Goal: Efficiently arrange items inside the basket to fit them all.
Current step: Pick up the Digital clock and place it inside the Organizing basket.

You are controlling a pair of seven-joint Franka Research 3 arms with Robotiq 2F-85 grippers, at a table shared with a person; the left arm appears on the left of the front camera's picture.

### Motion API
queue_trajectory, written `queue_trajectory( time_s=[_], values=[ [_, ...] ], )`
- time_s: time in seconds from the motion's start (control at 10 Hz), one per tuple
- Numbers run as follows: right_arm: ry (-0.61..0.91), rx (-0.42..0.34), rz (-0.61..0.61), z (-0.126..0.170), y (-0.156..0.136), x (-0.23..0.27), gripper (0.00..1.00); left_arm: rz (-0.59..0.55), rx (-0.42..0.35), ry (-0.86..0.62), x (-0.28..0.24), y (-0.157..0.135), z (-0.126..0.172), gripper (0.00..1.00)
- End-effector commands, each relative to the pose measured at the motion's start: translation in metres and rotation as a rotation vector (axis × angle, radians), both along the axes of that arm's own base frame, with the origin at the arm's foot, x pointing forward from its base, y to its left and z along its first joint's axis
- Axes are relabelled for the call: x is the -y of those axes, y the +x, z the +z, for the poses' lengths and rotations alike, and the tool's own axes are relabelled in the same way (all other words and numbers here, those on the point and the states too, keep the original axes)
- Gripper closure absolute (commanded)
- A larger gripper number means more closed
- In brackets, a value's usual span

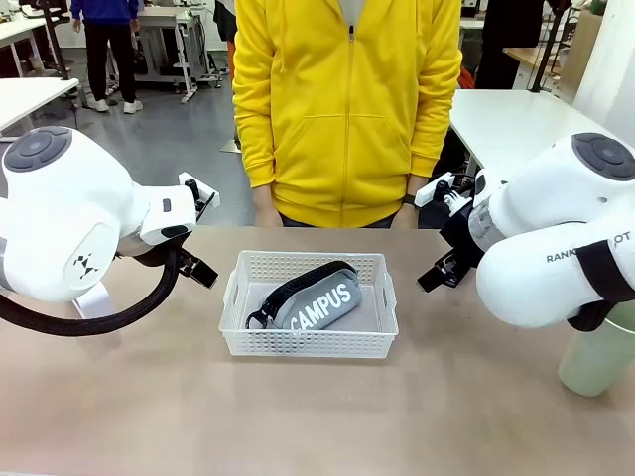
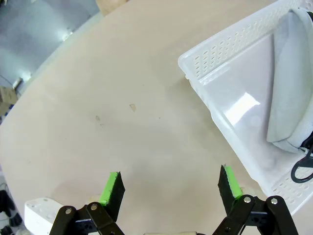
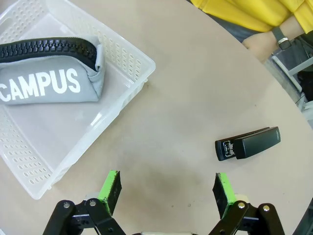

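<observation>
The shallow white plastic basket [image 1: 308,345], rectangular with rounded corners and rows of small holes through its walls, sat at the middle of the smooth, pale beige table [image 1: 298,431], in front of a person in a yellow zip jacket [image 1: 347,109]. Inside it the grey fabric pouch [image 1: 319,302] lay at a slant across the glossy floor. White "CAMPUS" lettering faced up, a chunky black zip ran along its upper edge, and a black strap looped out at the end nearest the basket's front left corner. The small black stapler [image 3: 248,143], a slim closed wedge with a glint of metal at one end, lay on bare table to the basket's right, well apart from it. The pale green cup [image 1: 598,362], smooth and slightly tapered, stood upright at the table's right edge, half hidden behind the right arm. A white blocky shape [image 2: 40,215] showed under the left arm; it may have been the flat box, but too little of it was in view to tell. The left jaws stood wide apart above bare table just left of the basket, their ribbed green pads [image 2: 110,188] holding nothing. The right jaws were likewise spread and empty, their pads [image 3: 224,191] above the table between basket and stapler.
</observation>
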State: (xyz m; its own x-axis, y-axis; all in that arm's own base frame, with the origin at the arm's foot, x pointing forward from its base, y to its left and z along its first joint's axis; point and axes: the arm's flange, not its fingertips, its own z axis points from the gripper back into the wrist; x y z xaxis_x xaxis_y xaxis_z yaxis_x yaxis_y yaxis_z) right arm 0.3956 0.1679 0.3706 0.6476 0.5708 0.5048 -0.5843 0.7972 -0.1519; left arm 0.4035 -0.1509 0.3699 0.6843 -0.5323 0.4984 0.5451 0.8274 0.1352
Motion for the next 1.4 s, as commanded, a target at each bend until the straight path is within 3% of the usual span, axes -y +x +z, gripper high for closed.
queue_trajectory(
  time_s=[0.0,0.7,0.9,1.0,1.1,1.3],
  values=[
    [0.001,0.000,-0.001,0.000,0.000,0.000,0.00,-0.001,0.000,0.000,0.000,0.000,0.000,0.00],
    [0.000,0.000,0.000,0.000,0.000,0.000,0.00,0.000,0.000,0.000,0.000,0.000,0.000,0.00],
    [-0.035,-0.044,-0.007,0.013,-0.006,0.006,0.00,-0.024,-0.058,-0.100,-0.004,-0.010,0.015,0.00],
    [0.010,-0.076,0.003,0.027,-0.016,0.015,0.00,-0.049,-0.148,-0.195,-0.008,-0.021,0.030,0.00],
    [0.041,-0.174,0.020,0.043,-0.029,0.026,0.00,-0.096,-0.171,-0.288,-0.014,-0.036,0.044,0.00],
    [0.352,-0.364,0.006,0.079,-0.055,0.054,0.00,-0.137,-0.212,-0.536,-0.043,-0.070,0.072,0.00]
  ],
)
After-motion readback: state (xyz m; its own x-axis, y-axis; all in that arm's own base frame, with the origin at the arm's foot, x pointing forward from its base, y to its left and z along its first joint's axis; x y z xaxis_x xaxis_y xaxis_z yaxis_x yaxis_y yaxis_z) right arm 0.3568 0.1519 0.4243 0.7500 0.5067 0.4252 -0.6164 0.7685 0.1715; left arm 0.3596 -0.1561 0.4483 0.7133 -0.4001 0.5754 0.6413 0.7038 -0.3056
